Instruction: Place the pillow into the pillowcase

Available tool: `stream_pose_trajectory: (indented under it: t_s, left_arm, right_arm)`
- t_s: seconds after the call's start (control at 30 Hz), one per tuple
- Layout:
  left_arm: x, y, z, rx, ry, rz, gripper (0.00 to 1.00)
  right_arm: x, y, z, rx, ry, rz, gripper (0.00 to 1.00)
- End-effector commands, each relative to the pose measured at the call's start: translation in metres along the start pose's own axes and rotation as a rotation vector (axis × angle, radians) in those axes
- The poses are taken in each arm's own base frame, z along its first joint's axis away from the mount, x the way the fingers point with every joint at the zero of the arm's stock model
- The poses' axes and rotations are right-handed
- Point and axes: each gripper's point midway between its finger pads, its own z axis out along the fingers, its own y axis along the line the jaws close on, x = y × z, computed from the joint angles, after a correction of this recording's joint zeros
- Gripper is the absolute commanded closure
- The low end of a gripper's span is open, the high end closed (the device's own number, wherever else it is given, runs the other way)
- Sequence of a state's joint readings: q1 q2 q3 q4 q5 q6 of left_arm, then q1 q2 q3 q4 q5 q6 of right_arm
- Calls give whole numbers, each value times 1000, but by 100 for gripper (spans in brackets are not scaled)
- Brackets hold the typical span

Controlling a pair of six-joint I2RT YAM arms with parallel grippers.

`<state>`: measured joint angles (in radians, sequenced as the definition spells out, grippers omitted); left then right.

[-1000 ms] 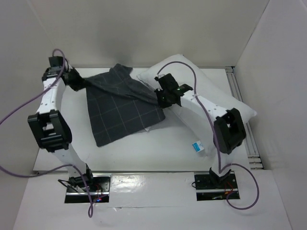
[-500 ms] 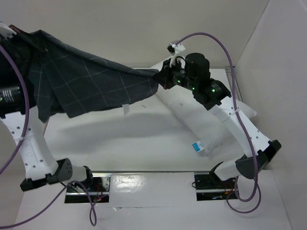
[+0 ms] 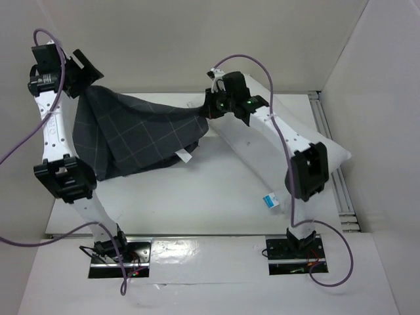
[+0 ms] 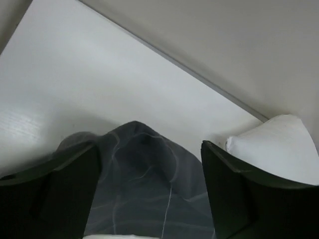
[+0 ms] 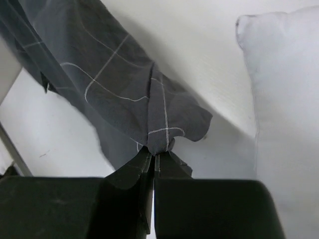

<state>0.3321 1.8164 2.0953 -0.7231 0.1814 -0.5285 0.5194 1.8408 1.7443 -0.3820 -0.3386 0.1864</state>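
Charcoal checked pillowcase (image 3: 138, 131) hangs from the right gripper (image 5: 152, 153), which pinches one corner, likely to stretch it open; the left gripper (image 4: 149, 149) stands spread over the cloth.

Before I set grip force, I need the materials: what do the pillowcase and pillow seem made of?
The pillowcase: thin woven cloth, possibly cotton, matte charcoal with a light check; it hangs limp in folds. The pillow: matte white fabric shell over soft filling, judging by its puffy, rounded corner.
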Motion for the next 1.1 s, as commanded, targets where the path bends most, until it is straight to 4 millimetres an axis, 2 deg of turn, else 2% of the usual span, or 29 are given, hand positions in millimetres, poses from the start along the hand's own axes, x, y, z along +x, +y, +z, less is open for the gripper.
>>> stream_pose_trajectory:
  t_s: [0.0,0.03,0.07,0.1,0.13,0.17,0.2,0.23,0.27,0.3,0.33,0.37,0.4,0.43,0.47,0.5,0.57,0.63,0.73,0.93,1.07]
  left_arm:
    - [-7,-6,24,55,51,1,7]
    - [4,-8,27,75,106,-3,3]
    - [23,1,32,55,180,-14,0]
    - [42,6,40,40,232,-24,0]
    - [48,9,26,15,236,-25,2]
    - [93,32,34,-51,329,-43,8]
    - [110,34,31,-61,350,-47,20]
    - [123,39,26,-67,363,-51,23]
    - [128,26,13,-28,335,-14,25]
    - [165,43,12,-85,407,-43,28]
    - [177,49,7,-97,424,-59,39]
    - [190,49,4,-93,436,-53,39]
    - [210,59,1,-123,456,-56,39]
    - [222,68,0,-158,478,-75,35]
    - [230,72,1,-165,492,-78,27]
    - [244,79,-1,-186,524,-94,24]
    - [265,83,8,-165,587,-118,23]
    - [281,88,10,-174,625,-141,23]
    - [286,99,17,-215,608,-140,23]
    - [281,110,27,-268,559,-135,22]
    - [277,115,46,-284,541,-139,25]
  right_arm:
    - [-18,-14,26,-49,-17,42,100]
    - [-11,-17,34,-53,11,52,100]
    - [-1,-22,47,-55,43,66,100]
    - [3,-24,50,-53,52,78,100]
    - [8,-26,52,-52,58,81,100]
    - [11,-27,54,-51,58,82,100]
    - [16,-27,53,-50,64,93,100]
    - [15,-27,54,-52,54,101,100]
    - [11,-25,51,-54,45,97,100]
    - [11,-31,51,-47,42,101,100]
    - [11,-31,51,-47,42,101,100]
    - [11,-30,51,-47,42,110,100]
    - [11,-30,51,-47,42,110,100]
    - [8,-27,50,-64,37,107,100]
    - [8,-27,50,-64,37,107,100]
    - [8,-27,50,-64,37,107,100]
    - [8,-27,50,-64,37,107,100]
    - [12,-29,51,-53,43,110,100]
    - [12,-29,51,-53,43,110,100]
    - [14,-30,50,-50,53,115,100]
    - [21,-26,52,-53,73,118,100]
